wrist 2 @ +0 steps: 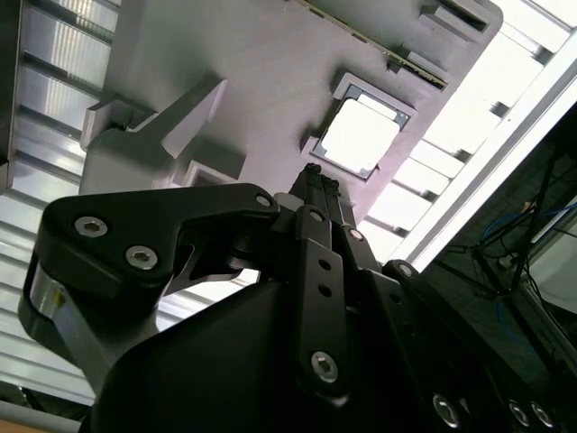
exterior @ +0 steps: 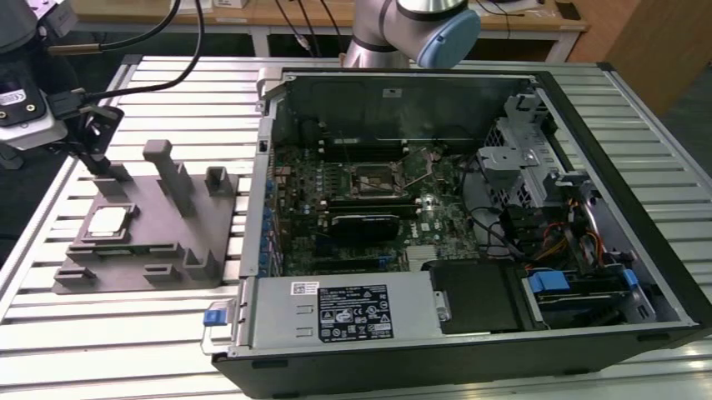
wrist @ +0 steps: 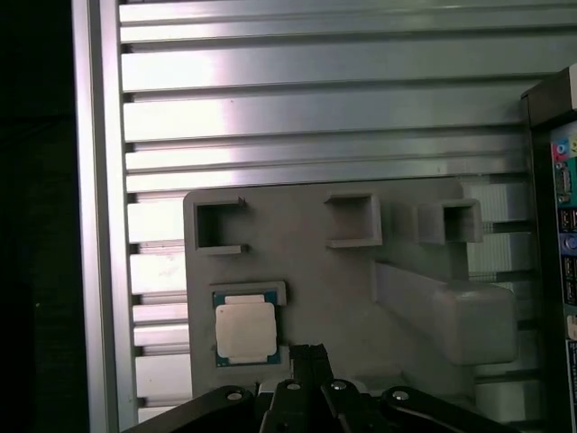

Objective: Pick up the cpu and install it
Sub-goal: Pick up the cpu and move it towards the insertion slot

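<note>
The cpu (wrist: 244, 330) flat in a grey fixture (wrist: 315, 271) pocket, near but apart from the closed, empty fingers (wrist: 302, 363).

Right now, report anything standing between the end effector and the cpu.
Nothing visible does. The cpu lies uncovered in its recess on the grey fixture, and the end effector hangs close to it with only air between.

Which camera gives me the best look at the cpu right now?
The first wrist view: it looks straight down on the cpu, whole and square in its pocket in the grey fixture. The second wrist view shows the cpu slanted and glare-washed; the exterior view shows the cpu small and oblique.
</note>
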`<state>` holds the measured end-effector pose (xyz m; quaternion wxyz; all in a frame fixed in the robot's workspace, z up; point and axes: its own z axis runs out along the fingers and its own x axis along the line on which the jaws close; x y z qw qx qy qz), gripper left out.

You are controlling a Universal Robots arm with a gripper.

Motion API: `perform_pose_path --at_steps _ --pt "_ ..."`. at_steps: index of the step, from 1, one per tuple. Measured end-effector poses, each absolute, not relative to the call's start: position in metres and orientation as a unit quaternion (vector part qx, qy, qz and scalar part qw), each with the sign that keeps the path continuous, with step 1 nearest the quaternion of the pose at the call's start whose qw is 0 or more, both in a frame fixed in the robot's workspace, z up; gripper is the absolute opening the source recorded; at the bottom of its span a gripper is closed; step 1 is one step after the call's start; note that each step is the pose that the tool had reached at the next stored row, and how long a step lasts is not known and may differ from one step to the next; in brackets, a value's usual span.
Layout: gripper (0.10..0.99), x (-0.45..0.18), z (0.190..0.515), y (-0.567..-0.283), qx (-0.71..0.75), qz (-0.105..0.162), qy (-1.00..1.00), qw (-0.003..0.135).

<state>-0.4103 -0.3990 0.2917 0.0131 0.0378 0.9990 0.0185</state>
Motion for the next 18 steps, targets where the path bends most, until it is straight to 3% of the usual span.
perform_pose_path --at_steps 18 --pt "0.106 -0.412 0.281 -0.399 0.038 0.019 0.999 0.013"
